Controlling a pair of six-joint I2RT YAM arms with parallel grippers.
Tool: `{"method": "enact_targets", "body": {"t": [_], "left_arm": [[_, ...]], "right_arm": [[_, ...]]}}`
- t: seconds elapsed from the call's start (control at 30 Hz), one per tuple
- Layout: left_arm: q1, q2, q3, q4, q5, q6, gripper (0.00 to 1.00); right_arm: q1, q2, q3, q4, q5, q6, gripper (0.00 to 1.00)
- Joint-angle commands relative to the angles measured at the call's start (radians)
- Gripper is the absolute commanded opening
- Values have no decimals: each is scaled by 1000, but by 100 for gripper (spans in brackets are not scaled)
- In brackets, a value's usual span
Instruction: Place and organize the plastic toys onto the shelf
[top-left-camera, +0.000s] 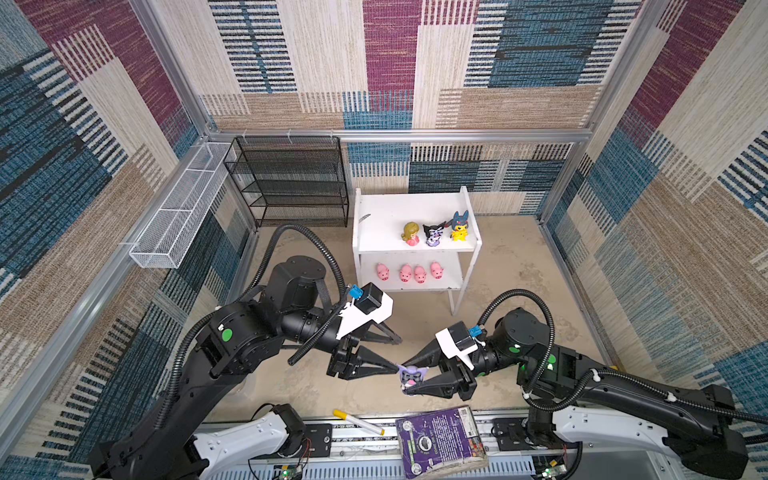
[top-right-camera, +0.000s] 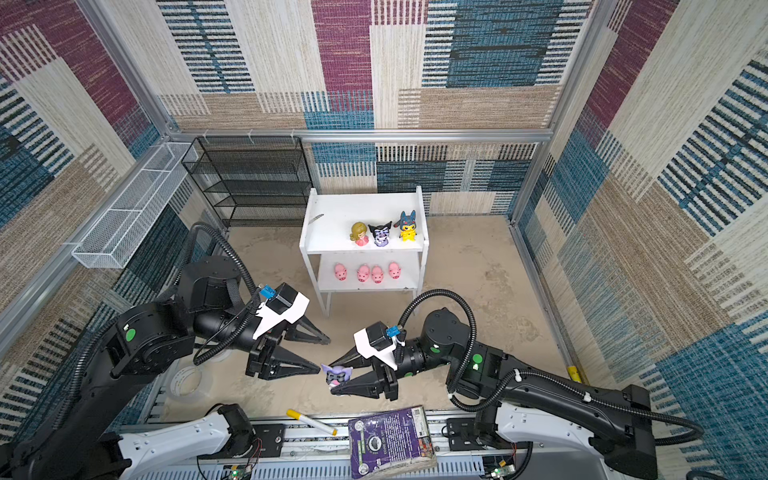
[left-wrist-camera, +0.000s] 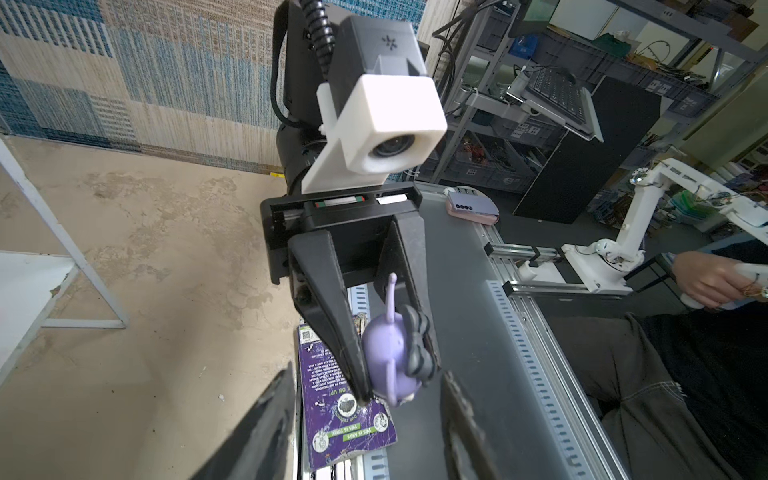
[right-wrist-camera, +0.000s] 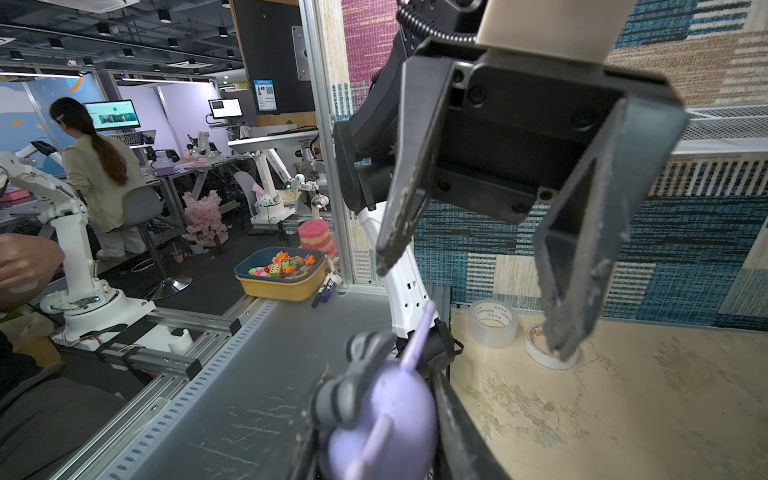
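Between both arms, above the desk (top-left-camera: 311, 392) front, the lilac eared figurine (top-left-camera: 412, 375) sits clamped in the right end effector (top-left-camera: 406, 375), dead ahead of the left end effector (top-left-camera: 399, 354) with tips parted, shelf (top-left-camera: 376, 216) well beyond both.

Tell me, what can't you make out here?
Lilac toy, face: both wrist views show its back; tiny in top views, flanked by the right gripper.
Shelf, lower board's rear: hidden under the upper board, both top views.
Purple book, print: too small, top views.
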Motion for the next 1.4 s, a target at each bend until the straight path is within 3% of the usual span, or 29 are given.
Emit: {"method": "enact_targets", "body": {"t": [0.0,0.37,0.43,0.87,1.03,1.2,1.3,1.37], "left_arm": [[2,5,12,-38,33,36,51],[1,30,16,-84,62,58,38],[0,31,18,-84,61,59,30],[0,57,22,-84,104,56,26],[-4,62,27,-84,107,56,1],[-6,67,32,-85,111,57,0],[-9,67,36,-83,112,68,0],[-11,64,45,-79,78,67,0]], "right_arm": [[1,2,10,23,-17,-11,21],[1,-16,0,45,26,-11,21],[1,-12,1,44,21,-8,21],[1,-25,-11,55,43,-1,21],[1,-26,-15,55,50,-1,21],[2,-31,-20,57,56,1,22],[1,-35,-24,54,85,7,29],[1,-40,-26,46,103,12,46]]}}
